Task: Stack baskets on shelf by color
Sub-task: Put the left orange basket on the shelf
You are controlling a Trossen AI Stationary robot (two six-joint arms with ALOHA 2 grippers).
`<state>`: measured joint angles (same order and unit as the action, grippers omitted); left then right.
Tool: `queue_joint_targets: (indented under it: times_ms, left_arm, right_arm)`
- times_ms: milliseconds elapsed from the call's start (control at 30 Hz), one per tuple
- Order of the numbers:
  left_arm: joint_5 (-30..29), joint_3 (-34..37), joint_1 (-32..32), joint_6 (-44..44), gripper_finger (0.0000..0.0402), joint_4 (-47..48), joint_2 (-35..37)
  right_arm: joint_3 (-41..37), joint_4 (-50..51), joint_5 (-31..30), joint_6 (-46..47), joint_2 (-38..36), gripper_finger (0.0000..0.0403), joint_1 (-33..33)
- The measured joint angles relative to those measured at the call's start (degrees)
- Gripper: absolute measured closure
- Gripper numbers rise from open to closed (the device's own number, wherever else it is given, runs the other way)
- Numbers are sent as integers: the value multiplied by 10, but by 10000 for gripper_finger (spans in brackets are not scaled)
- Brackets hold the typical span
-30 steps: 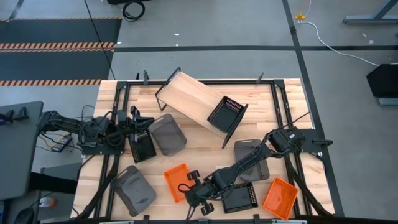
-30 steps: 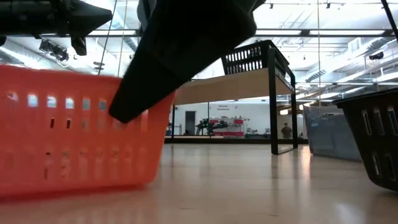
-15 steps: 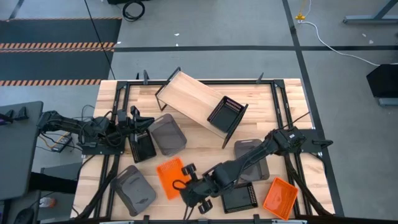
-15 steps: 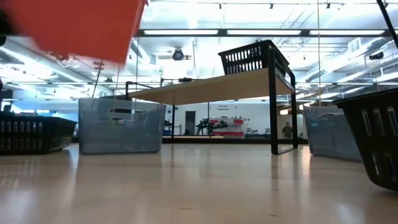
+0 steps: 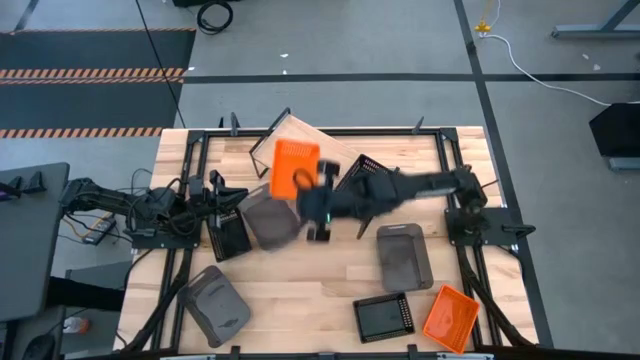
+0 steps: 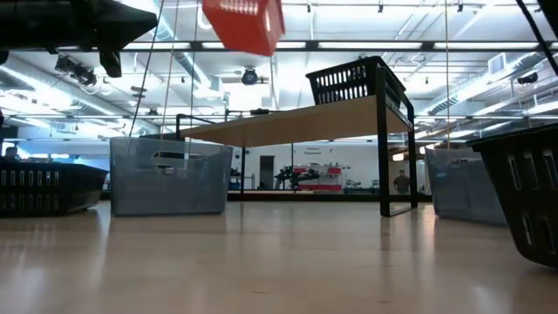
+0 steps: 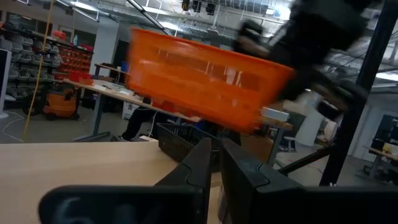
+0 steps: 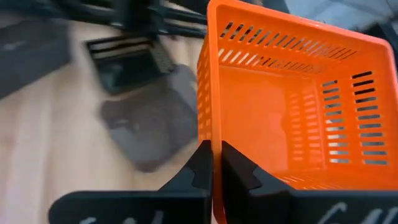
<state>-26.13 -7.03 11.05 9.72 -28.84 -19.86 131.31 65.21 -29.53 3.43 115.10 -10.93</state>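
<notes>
Right gripper (image 5: 318, 196) pinches rim of orange basket (image 5: 295, 166), held aloft over shelf (image 5: 305, 155) end opposite black basket (image 5: 362, 183). Basket long axis crosses plank. Left gripper (image 5: 232, 200) waits pressed together, table's left side.

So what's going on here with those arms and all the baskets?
The right gripper is shut on an orange basket's rim, holding it in the air above the shelf. One black basket already sits on the shelf's far end. The left gripper waits at the table's left by a black and a grey basket. Other baskets remain on the table.
</notes>
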Motion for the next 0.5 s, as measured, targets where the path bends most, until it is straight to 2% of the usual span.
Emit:
queue_joint_targets:
  times_ms: [100,267,400,500]
  left_arm:
    - [0,0,0,0,361,0,0]
    - [0,0,0,-3,362,0,0]
    - [0,0,0,-5,361,1,0]
    - [0,0,0,-5,363,1,0]
  right_arm:
    - [0,23,22,18,-2,386,49]
    - [-1,63,95,75,9,385,119]
    - [-11,83,141,112,18,385,152]
    - [-30,91,144,128,20,385,164]
